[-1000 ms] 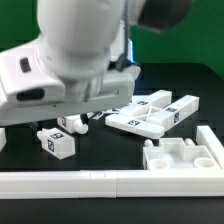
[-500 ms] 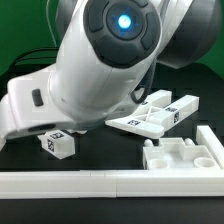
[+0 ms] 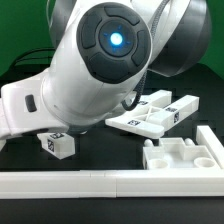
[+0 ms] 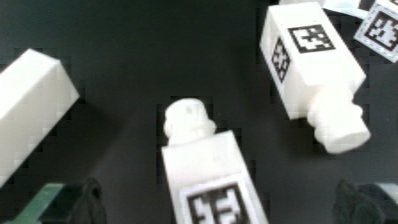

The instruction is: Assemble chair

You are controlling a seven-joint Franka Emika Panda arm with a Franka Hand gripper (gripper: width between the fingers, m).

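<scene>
Two dark fingers of the gripper stand wide apart in the wrist view, clamped on nothing, one on each side of the tagged end of the near leg. That chair leg lies flat on the black table, its long axis running straight away from the gripper, its knobbed peg pointing away from the fingers. Beyond and to one side, the second leg lies flat too, apart from the first, its axis slightly skewed and its peg pointing the opposite way, back toward the gripper. A plain white piece, cut off by the frame, lies on the first leg's other side; which part it is cannot be told.

In the exterior view a long white rail runs across the foreground. Just behind it, toward the exterior view's right, sits the notched slab, lying flat. Toward the exterior view's left the tagged near leg rests on the table under the arm, whose bulk hides the gripper and most of the second leg. Farther back, the tagged flat slabs lie together, their long axis angling from that view's near left to its far right. A green backdrop closes the scene.
</scene>
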